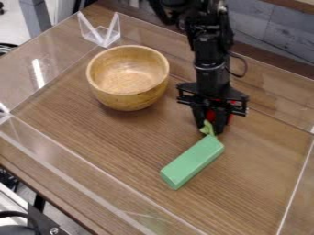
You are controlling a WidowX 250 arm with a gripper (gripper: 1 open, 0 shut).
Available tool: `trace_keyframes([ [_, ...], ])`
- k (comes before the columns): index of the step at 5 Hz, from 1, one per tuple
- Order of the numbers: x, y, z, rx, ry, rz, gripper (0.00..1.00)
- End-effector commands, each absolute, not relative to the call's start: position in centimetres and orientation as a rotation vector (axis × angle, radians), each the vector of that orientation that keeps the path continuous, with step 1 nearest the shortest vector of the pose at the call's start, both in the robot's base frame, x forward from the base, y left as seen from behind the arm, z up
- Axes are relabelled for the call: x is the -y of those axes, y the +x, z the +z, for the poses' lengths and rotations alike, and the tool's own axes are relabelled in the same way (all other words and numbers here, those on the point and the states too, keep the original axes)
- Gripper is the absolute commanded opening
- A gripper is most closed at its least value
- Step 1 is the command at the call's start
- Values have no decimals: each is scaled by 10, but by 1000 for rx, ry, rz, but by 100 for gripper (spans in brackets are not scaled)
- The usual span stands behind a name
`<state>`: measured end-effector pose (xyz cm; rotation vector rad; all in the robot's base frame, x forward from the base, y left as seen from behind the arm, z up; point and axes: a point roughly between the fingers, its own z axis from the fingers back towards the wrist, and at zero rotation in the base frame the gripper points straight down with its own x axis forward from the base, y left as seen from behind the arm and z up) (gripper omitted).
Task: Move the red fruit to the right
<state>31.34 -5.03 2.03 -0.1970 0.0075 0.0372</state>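
Though partly hidden, logged red fruit [211,117] right of centre, between fingers of black gripper [214,113]; cannot tell whether gripped. Far left: wooden bowl [128,77], bare inside. Nearer: green block [193,162] on brown wooden tabletop [105,147].

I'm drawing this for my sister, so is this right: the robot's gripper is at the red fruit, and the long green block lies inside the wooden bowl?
Not quite: the camera view shows the green block lying outside the bowl. The gripper is at the red fruit.
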Motion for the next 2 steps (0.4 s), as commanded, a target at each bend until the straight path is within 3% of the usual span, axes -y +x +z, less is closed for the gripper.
trace_keyframes([
  [1,51,319,32,32,-206,68,100],
  [2,48,315,38,42,-213,108,0],
])
